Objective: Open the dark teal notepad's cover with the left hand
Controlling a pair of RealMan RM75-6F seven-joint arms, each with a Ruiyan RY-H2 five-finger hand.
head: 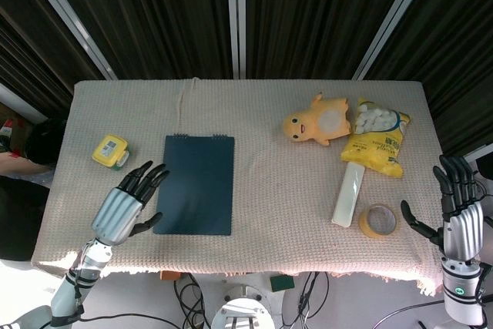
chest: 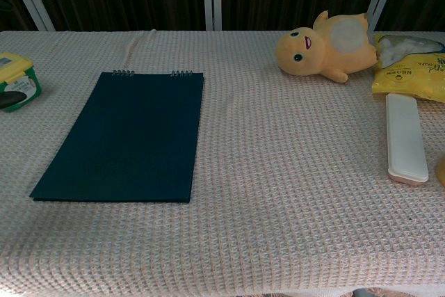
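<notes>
Beige waffle-weave cloth (head: 262,167) under everything, dark slats behind. Notepad (head: 195,184) flat and closed left of centre, spiral at the far edge. Left hand (head: 129,204) just beside its left edge, fingers spread, holding nothing. Best bet — slide fingertips under the cover's near-left corner, then lift away toward the spiral without dragging the pad. Right hand (head: 457,207) wide and empty at the far right, well apart. Right hand seen from the head view only; chest view alone shows the 2 spiral coil groups clearly — and the cover's thin near edge.

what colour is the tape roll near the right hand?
Yellow, translucent-looking tape roll; the head view shows it best.
</notes>
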